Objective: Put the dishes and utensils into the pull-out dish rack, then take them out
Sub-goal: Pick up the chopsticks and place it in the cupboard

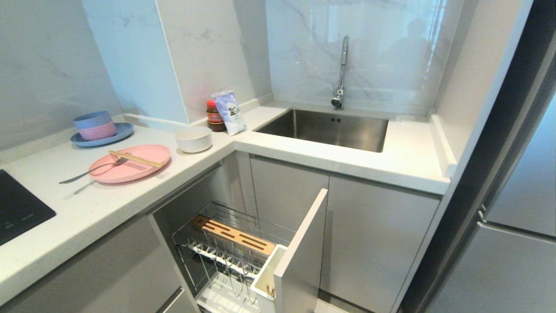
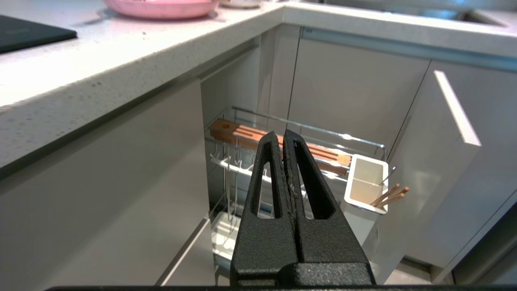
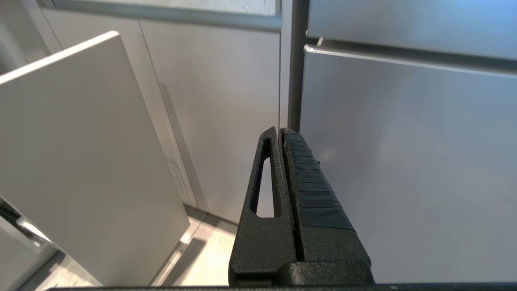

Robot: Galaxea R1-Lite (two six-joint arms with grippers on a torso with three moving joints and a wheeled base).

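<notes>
The pink plate (image 1: 130, 164) lies on the left counter, and its rim (image 2: 161, 9) also shows in the left wrist view. The silver fork (image 1: 93, 169) and the wooden chopsticks (image 1: 135, 159) rest across it. Just behind the plate stands the cream bowl (image 1: 193, 139). Below the counter the pull-out dish rack (image 1: 226, 260) is drawn out, with its wooden strip (image 2: 242, 135), white cutlery holder (image 2: 365, 184) and pale panel front (image 1: 304, 248). My left gripper (image 2: 281, 133) is shut and empty, pointing at the rack from a distance. My right gripper (image 3: 280, 130) is shut and empty, facing the cabinet fronts. Neither arm shows in the head view.
Stacked blue and pink bowls on a blue plate (image 1: 97, 127) sit at the back left. A black hob (image 1: 17, 208) lies at the left edge. A jar and a bag (image 1: 228, 112) stand by the sink (image 1: 330, 128). Brown sticks (image 2: 391, 195) poke from the holder. A steel fridge (image 3: 404, 161) stands at the right.
</notes>
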